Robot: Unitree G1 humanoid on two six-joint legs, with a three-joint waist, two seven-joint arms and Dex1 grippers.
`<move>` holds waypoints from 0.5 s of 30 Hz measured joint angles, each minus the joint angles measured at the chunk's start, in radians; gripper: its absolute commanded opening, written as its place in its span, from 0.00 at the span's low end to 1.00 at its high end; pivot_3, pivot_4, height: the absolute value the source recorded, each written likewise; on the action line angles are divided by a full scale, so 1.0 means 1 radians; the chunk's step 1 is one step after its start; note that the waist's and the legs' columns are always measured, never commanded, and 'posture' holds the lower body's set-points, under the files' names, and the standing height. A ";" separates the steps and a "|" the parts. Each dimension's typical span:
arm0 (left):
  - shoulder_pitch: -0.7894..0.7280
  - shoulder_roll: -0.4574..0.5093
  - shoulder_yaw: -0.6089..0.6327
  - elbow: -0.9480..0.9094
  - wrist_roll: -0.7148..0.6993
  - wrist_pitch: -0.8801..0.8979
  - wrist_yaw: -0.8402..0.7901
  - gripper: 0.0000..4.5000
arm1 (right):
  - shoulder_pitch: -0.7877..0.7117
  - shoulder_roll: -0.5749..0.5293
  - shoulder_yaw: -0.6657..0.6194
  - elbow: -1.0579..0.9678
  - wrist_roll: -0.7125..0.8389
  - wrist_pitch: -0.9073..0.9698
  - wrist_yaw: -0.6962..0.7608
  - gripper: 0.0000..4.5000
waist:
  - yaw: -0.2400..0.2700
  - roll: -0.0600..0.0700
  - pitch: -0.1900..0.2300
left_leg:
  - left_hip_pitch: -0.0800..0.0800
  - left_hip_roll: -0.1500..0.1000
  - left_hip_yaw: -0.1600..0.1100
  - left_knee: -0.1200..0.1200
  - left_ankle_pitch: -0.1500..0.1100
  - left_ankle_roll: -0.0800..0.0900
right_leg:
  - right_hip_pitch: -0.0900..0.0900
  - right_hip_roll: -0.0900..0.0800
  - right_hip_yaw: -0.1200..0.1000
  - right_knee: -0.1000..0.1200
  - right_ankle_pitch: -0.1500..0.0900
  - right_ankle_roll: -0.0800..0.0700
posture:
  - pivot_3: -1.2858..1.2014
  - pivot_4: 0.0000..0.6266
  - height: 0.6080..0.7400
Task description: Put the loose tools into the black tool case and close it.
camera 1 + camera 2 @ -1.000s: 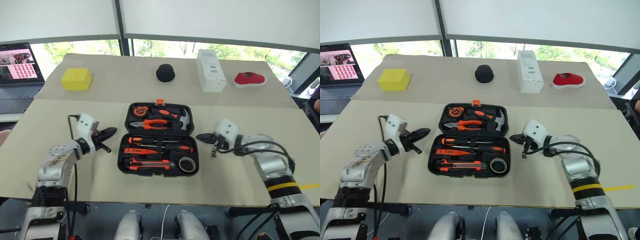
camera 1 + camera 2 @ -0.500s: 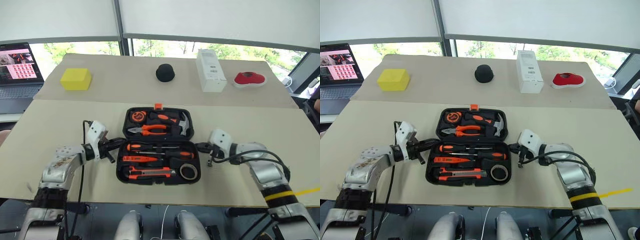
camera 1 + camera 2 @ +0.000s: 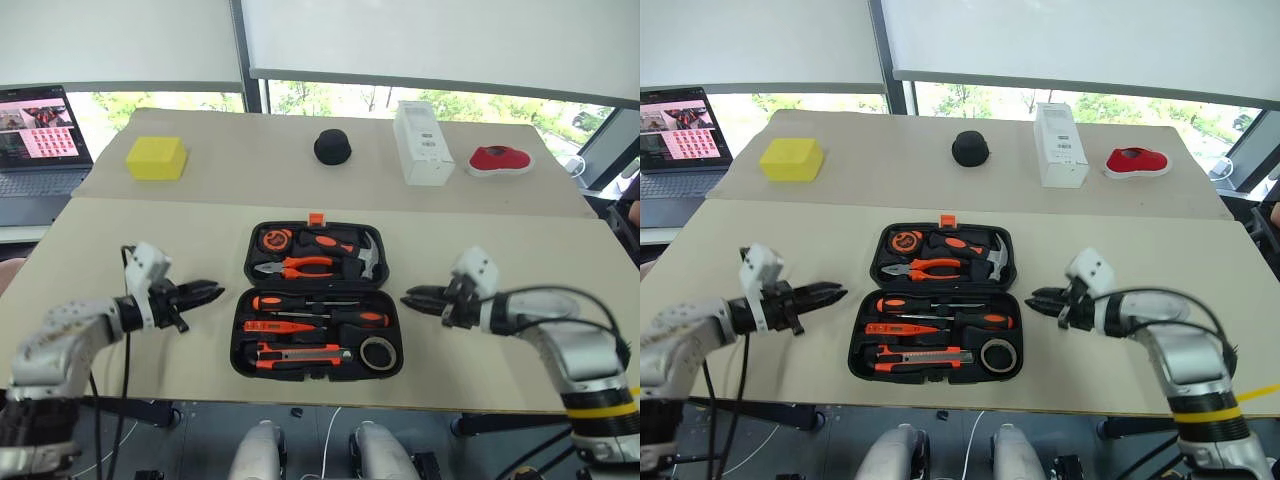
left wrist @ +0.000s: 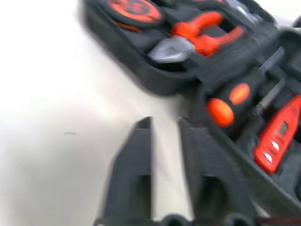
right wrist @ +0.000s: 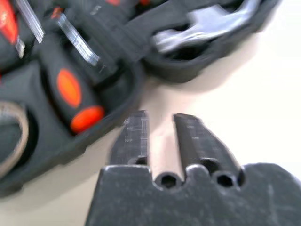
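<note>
The black tool case (image 3: 243, 345) lies open and flat at the table's middle, orange latch (image 3: 317, 218) at its far edge. Its near half holds two orange-and-black screwdrivers (image 3: 276, 301), an orange tester (image 3: 266, 326), a utility knife (image 3: 292, 352) and a dark tape roll (image 3: 376, 351). Pliers (image 3: 300, 267) and a hammer sit in the far half. My left gripper (image 3: 205, 292) hovers just left of the case, its fingers (image 4: 136, 155) slightly open and empty. At the case's right side, my right gripper (image 3: 412, 297) points inward, fingers (image 5: 134, 136) parted with nothing between them.
Along the far side stand a yellow block (image 3: 156, 157), a black dome (image 3: 332, 147), a white box (image 3: 420, 141) and a red object (image 3: 500, 158). A laptop (image 3: 35, 125) is at the far left. The table's front edge runs just below the case.
Both grippers, shut and pressed against the case's sides half a second ago, have drawn back outward and opened slightly. The case stays open.
</note>
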 measured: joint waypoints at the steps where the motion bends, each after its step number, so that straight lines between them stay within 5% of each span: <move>1: -0.028 0.002 -0.001 -0.009 -0.013 0.039 0.012 0.58 | -0.030 -0.004 0.000 -0.011 0.023 0.066 -0.010 0.57 | 0.000 0.000 0.000 | 0.000 0.000 0.000 0.000 0.000 0.000 | 0.000 0.000 0.000 0.000 0.000 0.000 | 0.52 0.24 1.00; 6: -0.192 -0.035 -0.011 -0.005 -0.052 0.230 0.117 0.99 | -0.253 -0.103 0.198 -0.006 0.015 0.382 -0.029 0.95 | -0.001 -0.001 0.000 | -0.001 -0.001 -0.001 0.000 0.000 0.000 | -0.001 0.000 0.000 -0.001 0.000 0.000 | 0.52 0.24 1.00; 15: -0.351 -0.119 -0.128 0.113 0.007 0.439 0.298 1.00 | -0.595 0.144 0.146 0.377 0.015 0.643 -0.209 0.99 | -0.003 -0.002 0.001 | -0.006 -0.001 -0.001 -0.001 0.000 0.000 | -0.005 0.001 -0.001 -0.001 0.000 0.000 | 0.52 0.24 1.00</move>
